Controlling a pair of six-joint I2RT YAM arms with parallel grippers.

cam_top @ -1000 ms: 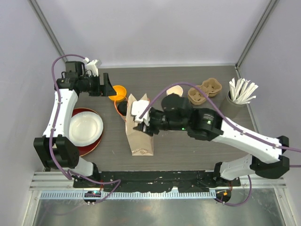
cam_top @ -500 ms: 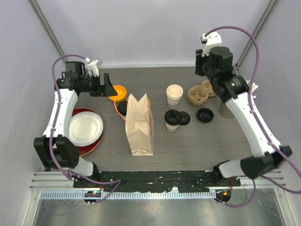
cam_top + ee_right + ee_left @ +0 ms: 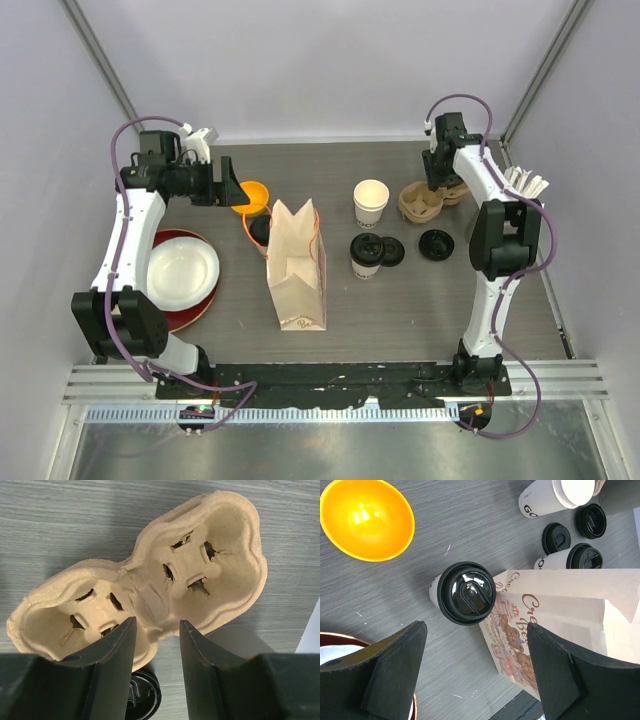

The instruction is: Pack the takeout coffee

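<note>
My left gripper (image 3: pixel 476 629) hangs wide apart over one lidded coffee cup (image 3: pixel 466 593) just beside the paper bag (image 3: pixel 560 605); the other lidded cup (image 3: pixel 367 256) stands on the bag's right. My right gripper (image 3: pixel 157 625), fingers parted, hovers over the pulp cup carrier (image 3: pixel 220 545)

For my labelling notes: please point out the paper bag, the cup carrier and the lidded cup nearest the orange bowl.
paper bag (image 3: pixel 296 272): top view, its broad side.
cup carrier (image 3: pixel 150 587): right wrist view, ridge between the wells.
lidded cup (image 3: pixel 466 593): left wrist view, middle of the lid.
</note>
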